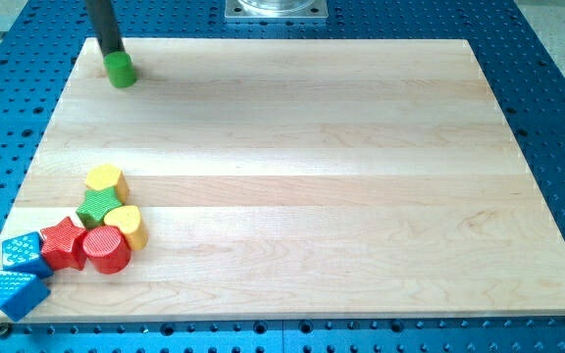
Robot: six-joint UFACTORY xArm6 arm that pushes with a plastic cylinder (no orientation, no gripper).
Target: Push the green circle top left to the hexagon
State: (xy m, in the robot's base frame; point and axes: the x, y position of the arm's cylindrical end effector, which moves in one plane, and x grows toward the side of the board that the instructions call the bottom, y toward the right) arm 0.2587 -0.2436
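Observation:
The green circle [120, 70] is a short green cylinder near the top left corner of the wooden board [302, 167]. My dark rod comes down from the view's top and my tip [111, 53] touches the green circle's upper left side. A yellow hexagon [104, 179] sits far below it at the view's lower left, at the top of a cluster of blocks.
The cluster holds a green star [97, 205], a yellow heart [126, 223], a red star [63, 241], a red cylinder [106, 248], a blue cube [24, 251] and a blue triangle [20, 291] at the board's edge. A metal mount [276, 9] stands at the view's top.

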